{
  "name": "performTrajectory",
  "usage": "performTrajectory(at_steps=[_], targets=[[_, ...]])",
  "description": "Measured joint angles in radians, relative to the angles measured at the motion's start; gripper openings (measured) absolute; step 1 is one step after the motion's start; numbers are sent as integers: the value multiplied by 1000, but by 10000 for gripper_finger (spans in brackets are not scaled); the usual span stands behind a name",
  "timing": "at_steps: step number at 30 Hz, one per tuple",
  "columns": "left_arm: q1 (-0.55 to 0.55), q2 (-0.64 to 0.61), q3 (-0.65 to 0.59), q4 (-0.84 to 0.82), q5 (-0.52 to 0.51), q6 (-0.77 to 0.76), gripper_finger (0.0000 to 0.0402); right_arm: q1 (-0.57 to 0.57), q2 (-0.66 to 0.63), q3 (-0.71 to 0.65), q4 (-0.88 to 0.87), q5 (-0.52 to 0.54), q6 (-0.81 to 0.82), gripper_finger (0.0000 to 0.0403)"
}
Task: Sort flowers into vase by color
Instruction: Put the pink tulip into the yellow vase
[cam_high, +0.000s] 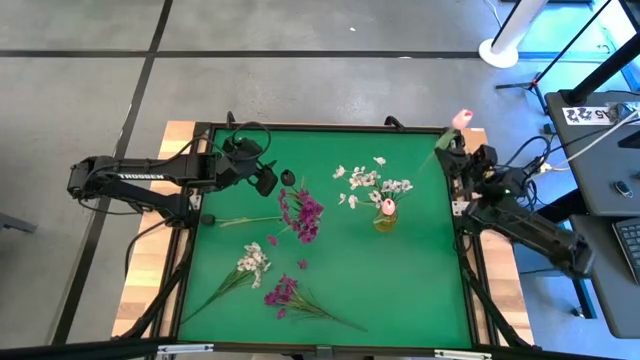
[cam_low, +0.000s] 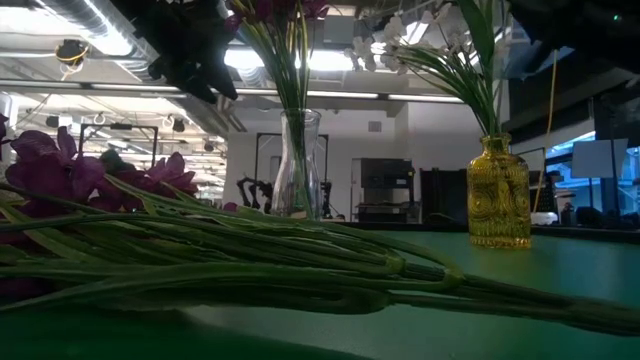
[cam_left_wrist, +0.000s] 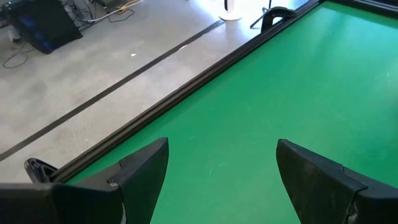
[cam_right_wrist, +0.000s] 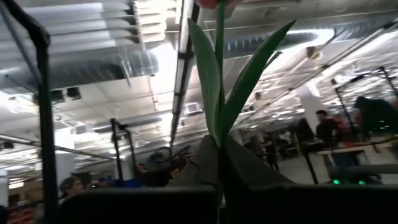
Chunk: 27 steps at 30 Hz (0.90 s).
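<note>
The green table (cam_high: 420, 290) takes up the lower middle of the high view, with the left arm lying along its far left edge and the right arm at its far right corner. The left gripper (cam_high: 268, 178) hangs over bare green near the far edge, holding nothing; only the left wrist view shows how widely its two fingers (cam_left_wrist: 140, 177) stand apart above the mat. The right gripper (cam_high: 452, 148) is clamped together on a pink tulip (cam_high: 461, 119), which it holds at the table's far right corner with the bud beyond the edge. The right wrist view adds that the stem and leaves (cam_right_wrist: 219, 81) rise straight up from between the closed fingers. A clear vase (cam_low: 297, 165) carries the magenta sprays (cam_high: 303, 212); from above, the blooms hide the glass, which the low view shows upright. An amber vase (cam_low: 498, 192) right of centre holds the white blossoms (cam_high: 365, 182) and a pink bud (cam_high: 387, 206). Lying flat near the front are a white spray (cam_high: 252, 263) and a magenta spray (cam_high: 283, 294), whose stems cross the low view's foreground. A dark bud (cam_high: 288, 177) lies just beside the left gripper.
</note>
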Motion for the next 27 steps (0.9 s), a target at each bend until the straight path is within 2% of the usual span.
performTrajectory(at_steps=[7,11,16,27], targets=[[0,0,0,-1,0,0,292,264,60,3,-17,176,-167,0],[0,0,0,-2,6,0,292,382,60,47,-118,286,-284,0],[0,0,0,-13,9,-1,292,485,63,121,-263,397,-360,0],[0,0,0,-12,11,-2,292,622,75,126,-247,512,-423,0]])
